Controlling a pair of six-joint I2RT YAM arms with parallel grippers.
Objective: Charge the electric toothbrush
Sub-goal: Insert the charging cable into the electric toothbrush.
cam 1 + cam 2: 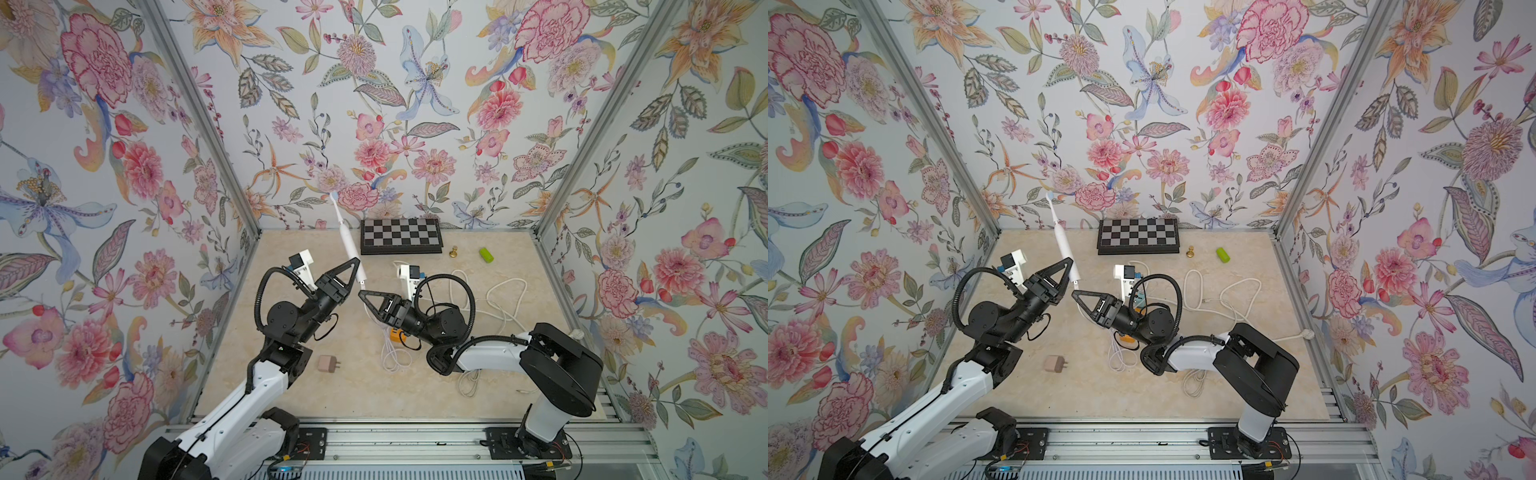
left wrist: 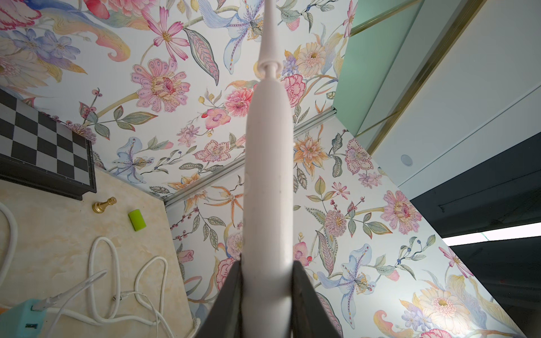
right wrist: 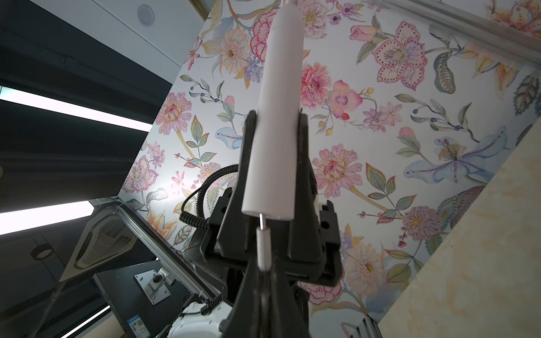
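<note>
A slim white electric toothbrush [image 1: 348, 245] [image 1: 1064, 245] was held clear of the beige marbled tabletop [image 1: 332, 399] inside a flower-papered work cell, its smooth handle narrowing past a collar to a thin neck and a small pale-blue brush head [image 1: 333, 194]. The left gripper [image 1: 356, 268] [image 1: 1070, 266] had its black fingers clamped on the lower handle, as the left wrist view showed [image 2: 269, 175]. The right gripper [image 1: 360, 293] [image 1: 1074, 293] was pinched shut on a small white charging plug [image 3: 263, 248], whose metal pin met the flat base of the handle [image 3: 278, 117]; whether it was fully seated could not be told. From the plug a thin white cable [image 1: 390, 353] dropped to loops on the table, beside an orange-yellow object [image 1: 397, 336] partly hidden under the right arm. A thicker white cord [image 1: 498, 299] lay coiled farther right. A folded chessboard [image 1: 401, 236] sat against the back wall, with a gold pawn [image 1: 454, 252] and a green block [image 1: 486, 254] near it, and a pinkish wall adapter [image 1: 328, 363] lay by the left arm. The toothbrush's long axis stood tilted in both top views: base down toward the right gripper at mid-table, head up and away toward the back wall, leaning slightly left.
</note>
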